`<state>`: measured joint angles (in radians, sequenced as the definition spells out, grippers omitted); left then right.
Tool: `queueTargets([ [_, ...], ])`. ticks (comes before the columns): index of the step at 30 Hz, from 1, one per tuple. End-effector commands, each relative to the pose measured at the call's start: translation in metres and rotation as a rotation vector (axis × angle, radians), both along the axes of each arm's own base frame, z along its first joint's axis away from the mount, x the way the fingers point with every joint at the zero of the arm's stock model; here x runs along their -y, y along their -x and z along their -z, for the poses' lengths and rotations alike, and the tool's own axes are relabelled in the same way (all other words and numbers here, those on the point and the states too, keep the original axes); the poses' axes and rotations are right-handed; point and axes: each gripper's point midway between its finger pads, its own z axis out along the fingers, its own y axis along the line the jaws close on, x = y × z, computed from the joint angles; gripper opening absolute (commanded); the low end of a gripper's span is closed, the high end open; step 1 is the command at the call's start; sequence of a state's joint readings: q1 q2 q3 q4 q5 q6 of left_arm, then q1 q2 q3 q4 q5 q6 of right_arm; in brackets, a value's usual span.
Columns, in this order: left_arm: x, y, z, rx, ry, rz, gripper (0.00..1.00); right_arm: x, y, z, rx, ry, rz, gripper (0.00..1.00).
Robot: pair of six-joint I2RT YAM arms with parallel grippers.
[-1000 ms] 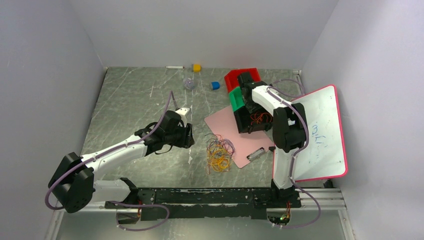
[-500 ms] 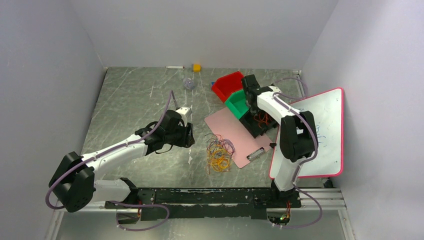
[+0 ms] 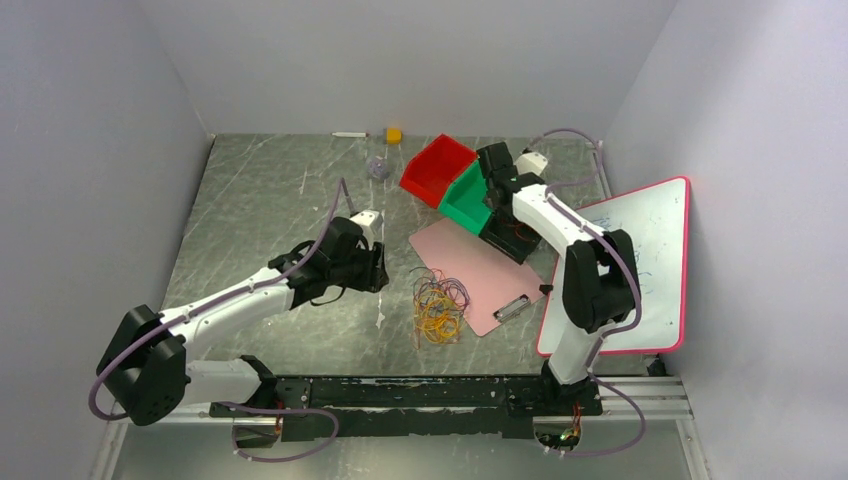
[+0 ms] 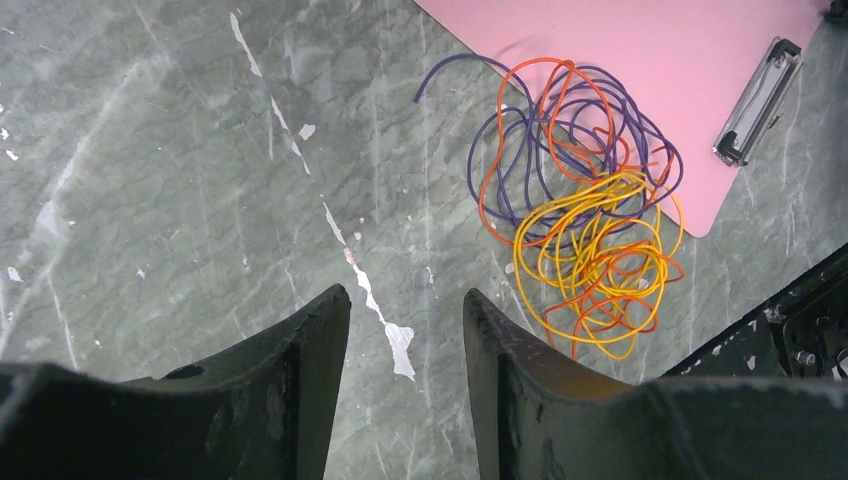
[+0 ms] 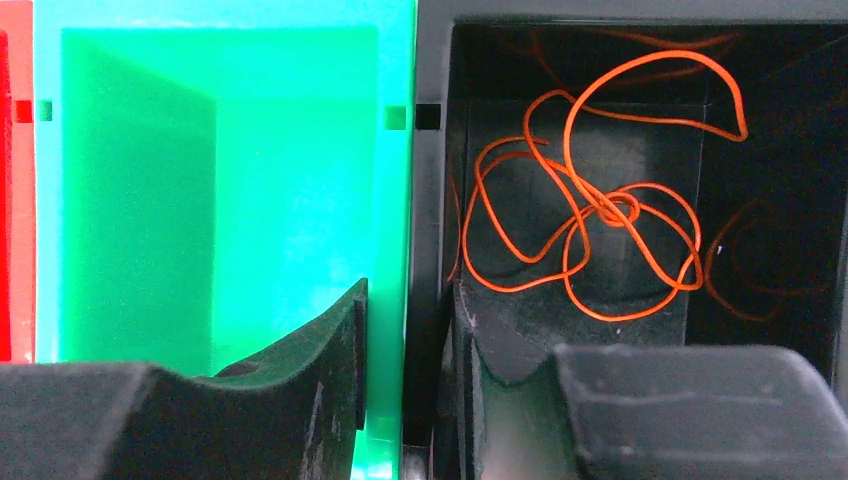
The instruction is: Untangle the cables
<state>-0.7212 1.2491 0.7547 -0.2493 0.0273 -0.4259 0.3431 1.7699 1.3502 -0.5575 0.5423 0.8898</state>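
Note:
The cables point(image 3: 438, 308) lie as a tangle of orange, yellow and purple loops, partly on the pink clipboard point(image 3: 470, 262). In the left wrist view the cables point(image 4: 580, 200) sit up and to the right of my left gripper point(image 4: 405, 300), which is open over bare table. My left gripper point(image 3: 378, 270) hovers left of the tangle. My right gripper point(image 5: 408, 300) is shut on the adjoining walls of the green bin point(image 5: 230, 170) and the black bin point(image 5: 800, 200), one finger inside each. Several orange cables point(image 5: 590, 230) lie in the black bin.
A red bin point(image 3: 436, 168), green bin point(image 3: 465, 197) and black bin point(image 3: 515, 238) form a slanted row at the back. A pink-rimmed whiteboard point(image 3: 625, 270) leans by the right arm. A yellow cube point(image 3: 394, 135) and a clear object point(image 3: 377, 167) sit near the back wall.
The right gripper has closed on the bin walls and swung the row of bins leftward, turning it; the red bin now covers the blue object. The whiteboard shifted. The left arm stayed put.

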Motion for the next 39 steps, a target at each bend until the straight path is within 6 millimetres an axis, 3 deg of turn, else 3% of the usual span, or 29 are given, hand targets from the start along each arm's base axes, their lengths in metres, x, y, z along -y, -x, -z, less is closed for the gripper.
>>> queueTargets([
  [1,-0.004,-0.01,-0.027,0.067,0.025,-0.044,0.51,-0.04,-0.027,-0.046,0.162,0.017,-0.224,0.0],
  [5,-0.012,-0.011,-0.038,0.108,0.041,-0.085,0.5,-0.082,-0.032,-0.057,0.219,0.002,-0.441,0.0],
  [9,-0.023,-0.01,-0.05,0.151,0.062,-0.133,0.5,-0.122,-0.037,-0.054,0.212,0.012,-0.594,0.0],
  [18,-0.054,-0.007,-0.069,0.217,0.066,-0.263,0.5,-0.219,-0.037,-0.024,0.163,-0.023,-0.844,0.0],
  [19,-0.056,-0.006,-0.07,0.22,0.065,-0.273,0.5,-0.227,-0.036,-0.029,0.169,-0.027,-0.861,0.0],
  [20,-0.06,-0.006,-0.071,0.225,0.061,-0.289,0.51,-0.235,-0.035,-0.012,0.138,-0.019,-0.877,0.0],
  [24,-0.065,-0.003,-0.069,0.222,0.054,-0.306,0.51,-0.26,-0.031,0.004,0.115,-0.018,-0.954,0.0],
  [28,-0.066,-0.001,-0.066,0.206,0.05,-0.308,0.51,-0.267,-0.028,0.016,0.079,-0.003,-0.993,0.0],
  [39,-0.06,-0.003,-0.061,0.184,0.053,-0.297,0.51,-0.247,-0.019,0.028,-0.003,0.01,-0.867,0.0],
])
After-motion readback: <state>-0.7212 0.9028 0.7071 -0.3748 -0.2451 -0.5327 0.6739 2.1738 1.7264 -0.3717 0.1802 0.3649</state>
